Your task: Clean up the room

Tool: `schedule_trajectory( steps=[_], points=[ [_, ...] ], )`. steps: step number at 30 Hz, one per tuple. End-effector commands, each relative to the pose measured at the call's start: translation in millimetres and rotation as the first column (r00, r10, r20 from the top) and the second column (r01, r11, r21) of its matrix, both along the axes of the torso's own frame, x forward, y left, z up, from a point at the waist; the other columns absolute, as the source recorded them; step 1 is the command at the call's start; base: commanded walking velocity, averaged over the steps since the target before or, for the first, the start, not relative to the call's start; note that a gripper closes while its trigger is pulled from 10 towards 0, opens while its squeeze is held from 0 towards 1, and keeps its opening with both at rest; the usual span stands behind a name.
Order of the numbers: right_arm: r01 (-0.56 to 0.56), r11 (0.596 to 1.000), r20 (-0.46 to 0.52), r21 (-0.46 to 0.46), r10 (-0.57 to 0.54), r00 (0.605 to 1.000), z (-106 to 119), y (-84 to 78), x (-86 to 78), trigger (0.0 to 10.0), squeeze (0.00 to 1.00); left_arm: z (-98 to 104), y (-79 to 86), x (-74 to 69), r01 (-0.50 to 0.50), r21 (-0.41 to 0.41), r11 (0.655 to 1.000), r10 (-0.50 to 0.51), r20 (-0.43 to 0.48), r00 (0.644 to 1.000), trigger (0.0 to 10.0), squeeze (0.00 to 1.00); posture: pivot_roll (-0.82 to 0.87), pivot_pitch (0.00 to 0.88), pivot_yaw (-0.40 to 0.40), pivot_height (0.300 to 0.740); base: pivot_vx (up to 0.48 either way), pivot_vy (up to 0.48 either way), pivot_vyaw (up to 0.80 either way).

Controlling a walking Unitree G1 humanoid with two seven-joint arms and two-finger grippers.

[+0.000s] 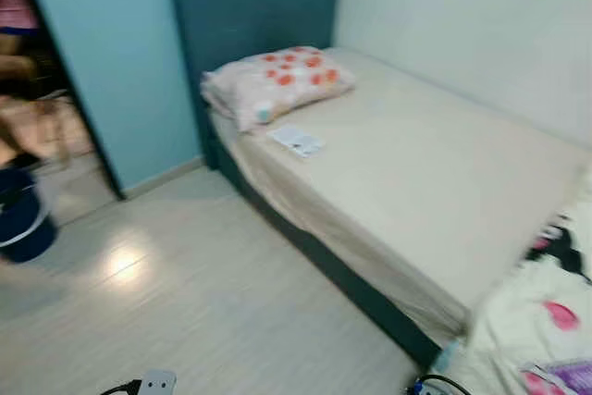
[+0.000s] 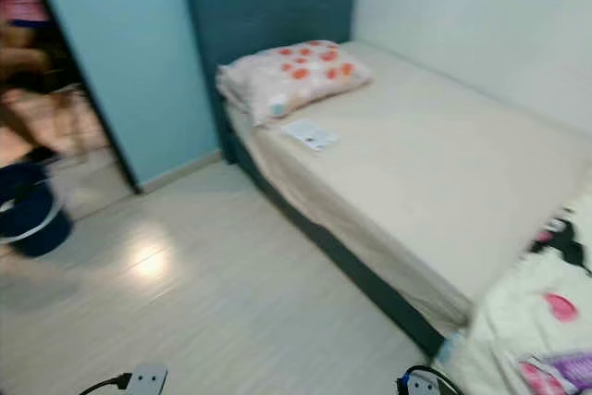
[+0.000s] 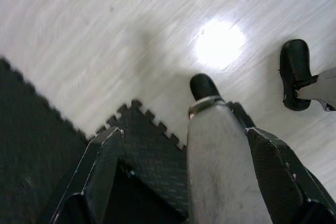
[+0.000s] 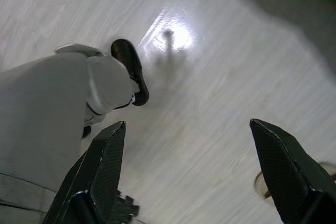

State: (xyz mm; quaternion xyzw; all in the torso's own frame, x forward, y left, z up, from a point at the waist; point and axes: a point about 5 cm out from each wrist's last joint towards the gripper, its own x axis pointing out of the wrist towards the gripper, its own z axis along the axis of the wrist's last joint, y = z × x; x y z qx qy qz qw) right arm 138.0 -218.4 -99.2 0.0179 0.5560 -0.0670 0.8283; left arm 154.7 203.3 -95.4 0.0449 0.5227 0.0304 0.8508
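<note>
Facing the bed (image 1: 444, 182), I see a small white packet (image 1: 297, 140) lying on the sheet just beside the spotted pillow (image 1: 277, 82), and a rumpled printed blanket (image 1: 541, 321) heaped at the foot end. My left gripper (image 3: 184, 171) and right gripper (image 4: 191, 171) both hang over the pale floor (image 1: 185, 293) with fingers spread apart and empty. I judge the best approach is to walk close and stop squarely alongside the mattress before reaching, so I pinch only the packet, not the sheet.
</note>
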Motion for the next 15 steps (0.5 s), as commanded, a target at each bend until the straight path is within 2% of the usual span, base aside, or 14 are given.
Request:
schedule_trajectory(
  steps=[1,15],
  points=[
    [-0.004,1.0,-0.017,0.003,0.004,1.0,-1.2,-0.2,-3.7,10.0,0.0,-0.3,1.9,-1.5,0.014,0.008,1.0,-0.014,-0.007,1.0,10.0,0.0,-0.14,0.034,-0.013,0.74,0.0,0.0,-0.73],
    [-0.028,1.0,-0.029,0.006,0.029,0.999,-1.5,0.1,-4.3,10.0,0.0,-1.0,4.6,-4.6,0.02,0.012,1.0,-0.019,-0.018,1.0,10.0,0.0,-0.13,0.038,-0.013,0.74,0.0,0.0,-0.73]
  ],
)
